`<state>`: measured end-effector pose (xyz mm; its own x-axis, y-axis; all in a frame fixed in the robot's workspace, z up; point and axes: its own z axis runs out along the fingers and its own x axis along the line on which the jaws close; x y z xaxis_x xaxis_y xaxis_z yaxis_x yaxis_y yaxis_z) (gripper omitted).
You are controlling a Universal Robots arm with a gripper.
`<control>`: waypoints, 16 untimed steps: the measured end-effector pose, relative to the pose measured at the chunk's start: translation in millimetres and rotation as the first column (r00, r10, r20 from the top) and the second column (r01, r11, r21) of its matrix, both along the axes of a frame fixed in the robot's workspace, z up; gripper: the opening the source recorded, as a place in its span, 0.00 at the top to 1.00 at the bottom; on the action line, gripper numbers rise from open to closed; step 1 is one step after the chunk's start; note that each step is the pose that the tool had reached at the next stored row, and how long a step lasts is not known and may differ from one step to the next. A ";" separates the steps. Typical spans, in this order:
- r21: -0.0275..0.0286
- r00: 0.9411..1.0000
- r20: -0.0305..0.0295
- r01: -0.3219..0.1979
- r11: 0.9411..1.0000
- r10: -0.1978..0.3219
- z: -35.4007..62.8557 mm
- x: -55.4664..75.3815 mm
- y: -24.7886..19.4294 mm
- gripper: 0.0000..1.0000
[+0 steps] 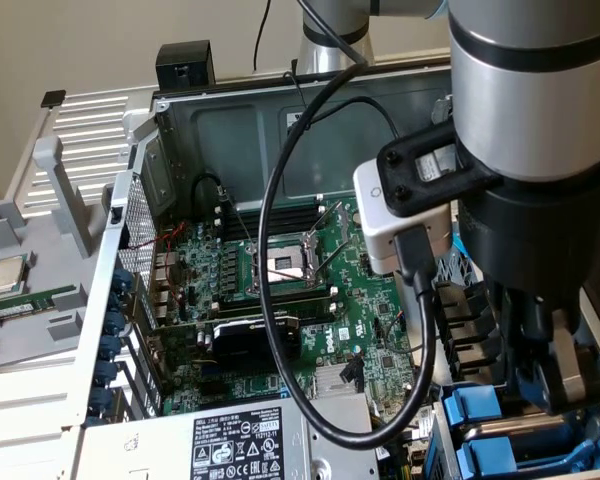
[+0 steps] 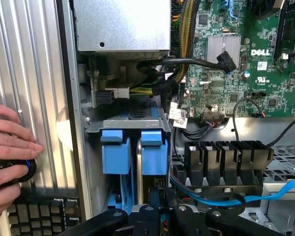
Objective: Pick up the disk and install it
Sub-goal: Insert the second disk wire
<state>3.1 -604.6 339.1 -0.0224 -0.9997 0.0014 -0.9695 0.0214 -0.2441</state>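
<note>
The disk [image 2: 155, 146] stands on edge in the metal drive cage [image 2: 132, 123] of the open computer case, its blue carrier end facing the wrist camera. My gripper [image 2: 157, 205] sits right at the near end of that blue frame, its dark fingers drawn close together on it. A similar but empty blue carrier sits in the slot beside it. In the exterior view my gripper [image 1: 540, 392] reaches down at the right side of the case, just above the blue carriers [image 1: 472, 405].
A person's hand [image 2: 10, 147] rests on a round black knob [image 2: 17, 169] beside the case, near a keyboard [image 2: 44, 214]. The motherboard [image 1: 280, 270], power supply [image 1: 242, 445], a looping black cable [image 1: 275, 200] and a blue cable [image 2: 285, 189] crowd the case. A silver processor chip [image 1: 5, 275] lies on the exterior view's left.
</note>
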 end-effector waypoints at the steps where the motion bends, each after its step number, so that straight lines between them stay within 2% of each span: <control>1: 0.000 1.000 0.001 0.000 1.000 0.000 0.0 -0.1 0.0 0.84; 5: -0.002 1.000 0.006 0.000 1.000 0.000 -0.1 -1.2 0.2 0.84; 11: -0.004 1.000 0.019 0.000 1.000 0.000 -0.2 -2.0 0.3 0.84; 16: -0.006 1.000 0.025 0.000 1.000 0.000 -0.4 -3.0 0.3 0.84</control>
<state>0.1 -604.3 338.7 -0.0225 -0.9997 0.0069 -0.9631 0.0199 -0.2684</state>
